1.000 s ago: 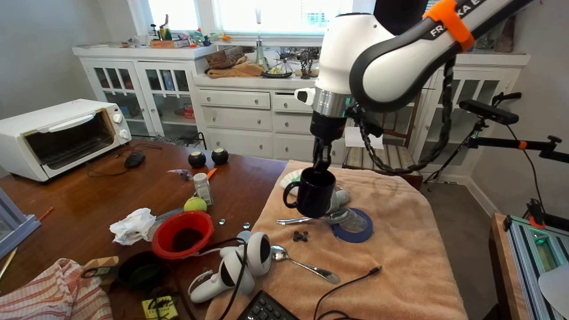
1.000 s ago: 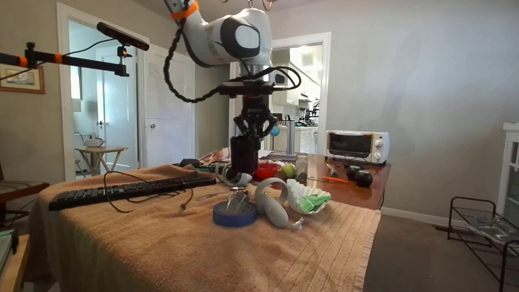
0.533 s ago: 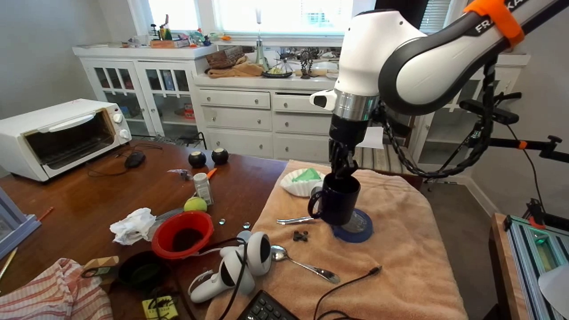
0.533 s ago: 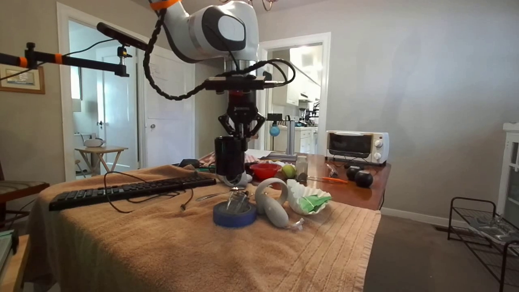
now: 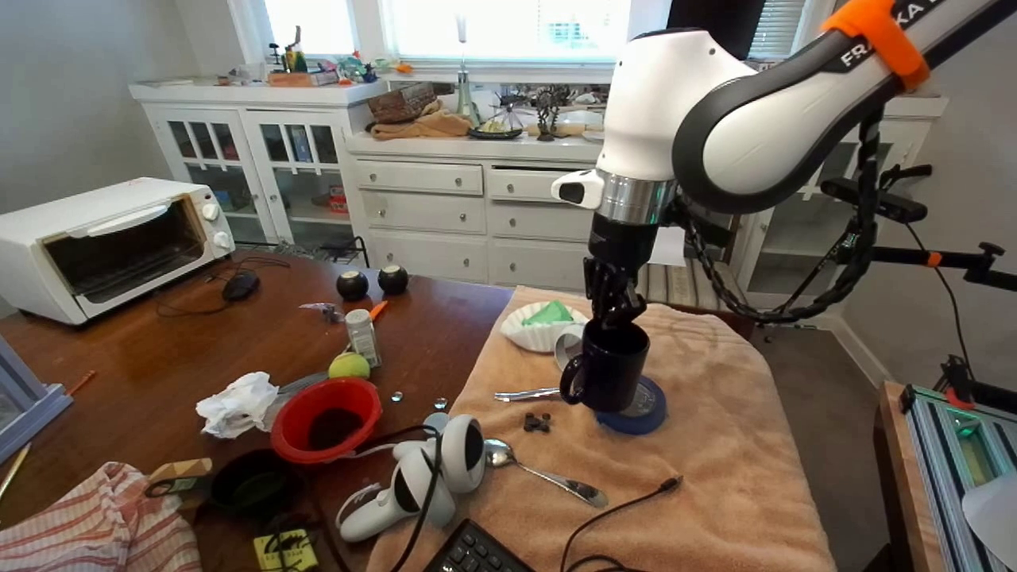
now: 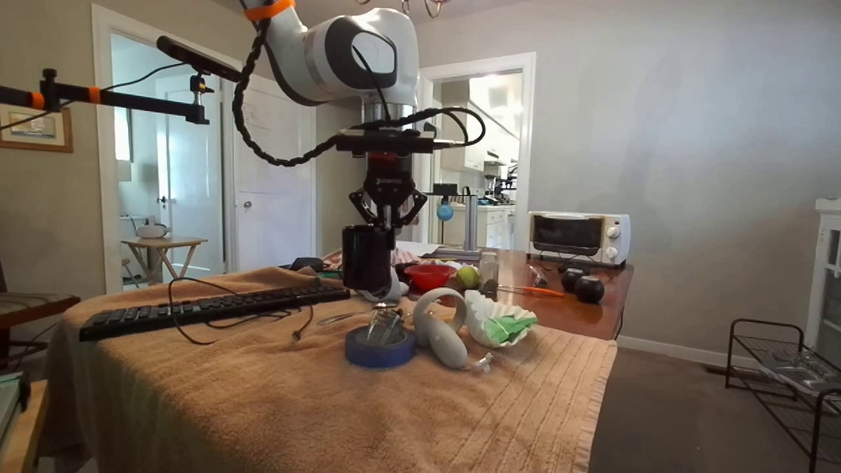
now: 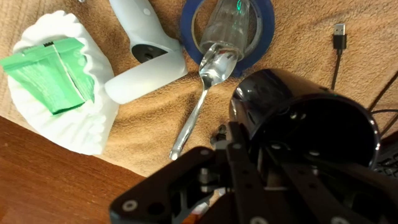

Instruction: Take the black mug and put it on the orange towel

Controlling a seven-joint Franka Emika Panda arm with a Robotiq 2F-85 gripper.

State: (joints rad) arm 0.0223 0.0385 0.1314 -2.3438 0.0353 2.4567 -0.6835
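Observation:
The black mug [image 5: 610, 372] is upright in both exterior views [image 6: 365, 259], held in the air over the orange towel [image 5: 715, 445]. My gripper [image 5: 613, 322] points down and is shut on the mug's wall at the rim, also in an exterior view [image 6: 389, 238]. In the wrist view the fingers of the gripper [image 7: 250, 144] pinch the near rim of the mug [image 7: 264, 90], with one finger inside it. The mug's handle points away from the chair side in an exterior view. The mug's base looks apart from the towel [image 6: 295, 394]; the exact gap is hard to tell.
On the towel lie a blue tape roll [image 7: 187, 29] with a clear glass [image 7: 228, 29] in it, a white controller [image 7: 144, 79], a paper filter [image 7: 73, 133] with a green packet, spoons [image 5: 548, 475], a cable [image 5: 620, 508] and a keyboard [image 6: 217, 309]. A red bowl [image 5: 298, 441] stands on the wooden table.
The gripper and the held mug have moved right in one exterior view and left in the other, then sunk slightly over the last half second. The other objects have not moved.

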